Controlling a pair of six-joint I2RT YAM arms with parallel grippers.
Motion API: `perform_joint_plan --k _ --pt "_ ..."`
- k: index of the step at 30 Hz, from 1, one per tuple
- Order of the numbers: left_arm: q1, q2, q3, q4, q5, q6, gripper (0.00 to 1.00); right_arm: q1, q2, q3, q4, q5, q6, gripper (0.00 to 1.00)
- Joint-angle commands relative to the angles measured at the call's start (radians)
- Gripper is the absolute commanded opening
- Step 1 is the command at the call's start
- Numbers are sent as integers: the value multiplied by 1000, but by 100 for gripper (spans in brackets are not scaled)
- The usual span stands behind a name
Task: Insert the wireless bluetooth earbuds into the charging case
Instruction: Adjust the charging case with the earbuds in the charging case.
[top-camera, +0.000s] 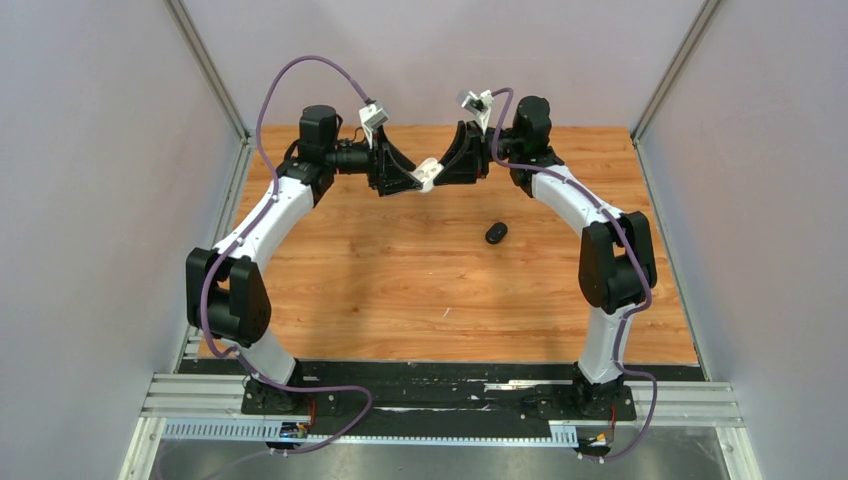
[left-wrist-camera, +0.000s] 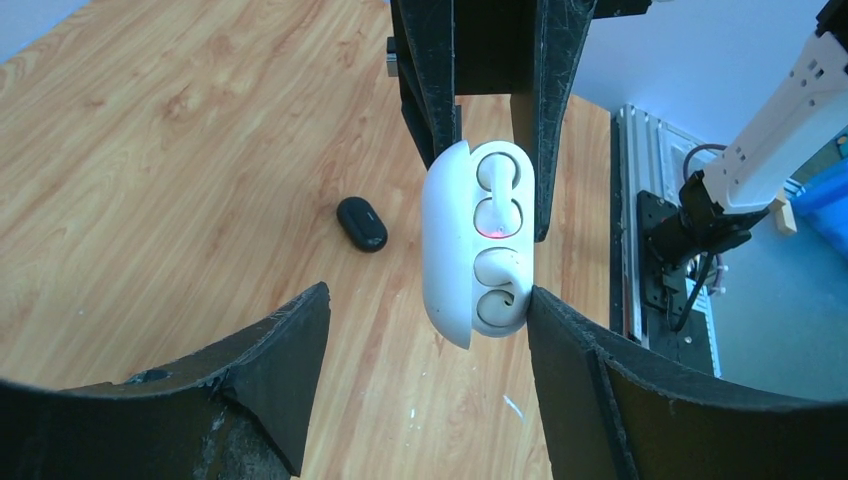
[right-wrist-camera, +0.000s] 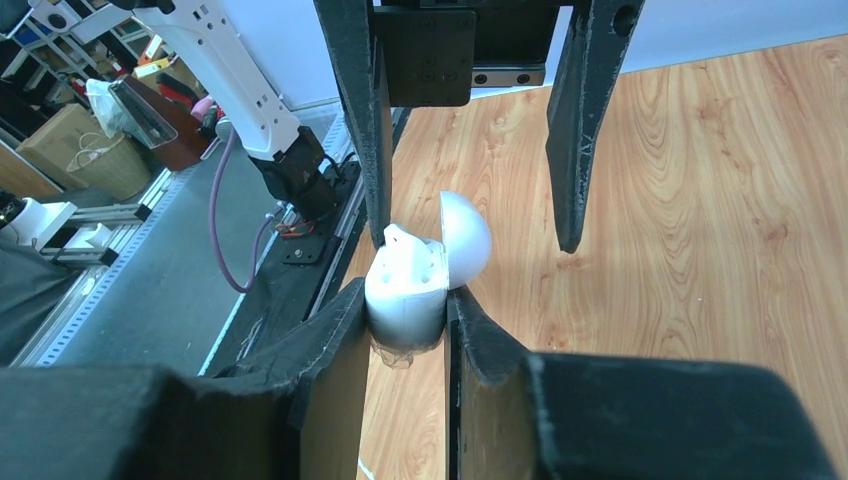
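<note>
My right jaws pinched the open white case (left-wrist-camera: 447, 250), earbuds (left-wrist-camera: 497, 200) seated inside; left jaws stood spread around it.

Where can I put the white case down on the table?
The table is bare all across its near half, nearer than the black case. The far middle is crowded: the left gripper and right gripper meet at the white case.

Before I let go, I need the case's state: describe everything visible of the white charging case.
The white charging case is a glossy, plastic-looking oval, held above the table, lid hinged open. Two white earbuds sit in its wells, a small red light between them. The right gripper is clamped on its base; the left gripper stands open around it.
</note>
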Motion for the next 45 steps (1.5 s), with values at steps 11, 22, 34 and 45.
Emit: perform_joint_plan --k 11,22,34,45 --pt "17 32 45 57 -25 -119 70 16 -35 59 17 -79 -112 0" --pt "17 70 42 64 12 -156 61 30 -48 158 -317 -105 -440 0" --pt "19 36 59 88 21 -147 78 24 -46 146 -331 -46 -419 0" --pt "57 -71 126 -103 79 27 100 -10 -15 87 -160 134 -134 0"
